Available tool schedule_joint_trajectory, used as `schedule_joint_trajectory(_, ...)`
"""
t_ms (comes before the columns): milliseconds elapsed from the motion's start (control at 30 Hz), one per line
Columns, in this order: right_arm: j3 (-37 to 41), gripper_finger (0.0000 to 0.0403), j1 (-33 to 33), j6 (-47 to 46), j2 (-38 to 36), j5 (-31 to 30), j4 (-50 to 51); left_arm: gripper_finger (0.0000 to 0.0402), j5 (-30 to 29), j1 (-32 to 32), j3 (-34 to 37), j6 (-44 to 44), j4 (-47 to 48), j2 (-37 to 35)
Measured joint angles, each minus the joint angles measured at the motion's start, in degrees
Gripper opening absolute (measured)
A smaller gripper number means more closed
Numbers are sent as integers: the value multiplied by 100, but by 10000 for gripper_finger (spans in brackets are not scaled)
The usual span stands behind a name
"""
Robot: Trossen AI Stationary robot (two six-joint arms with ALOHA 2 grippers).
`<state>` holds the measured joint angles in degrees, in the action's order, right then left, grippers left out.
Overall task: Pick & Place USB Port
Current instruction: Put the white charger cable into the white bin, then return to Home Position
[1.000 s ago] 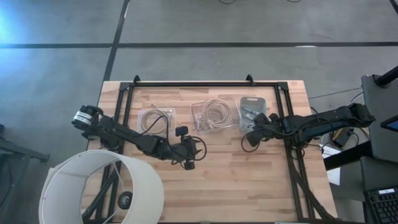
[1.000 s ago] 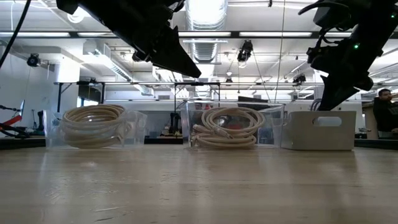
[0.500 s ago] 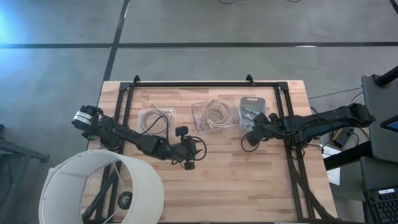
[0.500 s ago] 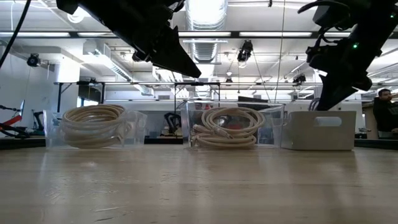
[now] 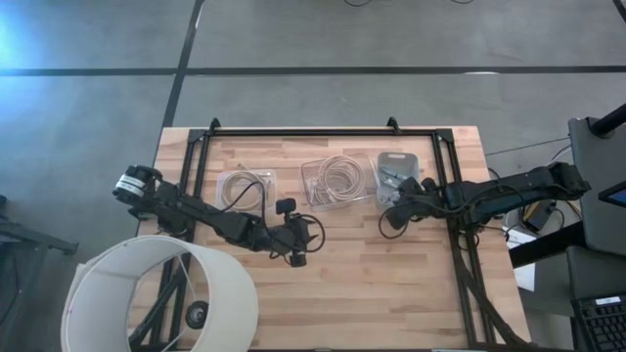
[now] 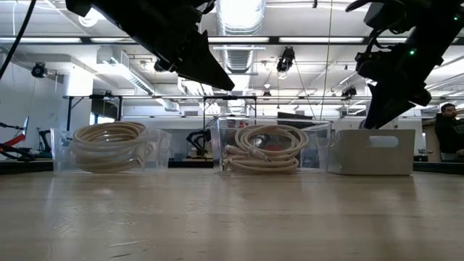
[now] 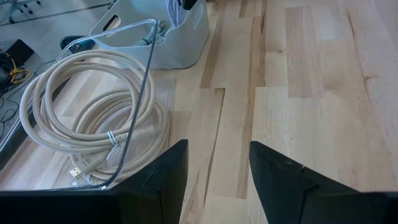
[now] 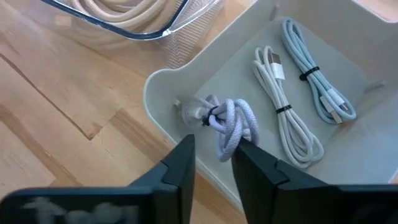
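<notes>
Wood table: right gripper open, empty, over grey bin; release step, just let go of bundled cable. Left gripper open, idle mid-table.

Wood table w/ 3 bins in a row: two clear cable bins, grey bin rightmost.

grey concrete floor, wooden table, white lampshade, ceiling strip lights
</notes>
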<state>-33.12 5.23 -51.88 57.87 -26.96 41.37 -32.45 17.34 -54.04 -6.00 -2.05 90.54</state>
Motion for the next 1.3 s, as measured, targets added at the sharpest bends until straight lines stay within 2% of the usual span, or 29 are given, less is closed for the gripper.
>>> schedule_joint_trajectory(167, 0, 122, 0, 2, 0, -1, -22, 175, 0, 0, 0, 0, 0, 0)
schedule_joint_trajectory(367, 0, 134, -4, 312, -2, -21, -20, 175, 0, 0, 0, 0, 0, 0)
schedule_joint_trajectory(767, -216, 131, -4, 1014, -4, -876, 61, 175, 0, 0, 0, 0, -1, 0)
schedule_joint_trajectory(1300, -341, 120, 0, 1258, -9, -885, -2, 175, 0, -1, 0, 0, 0, 0)
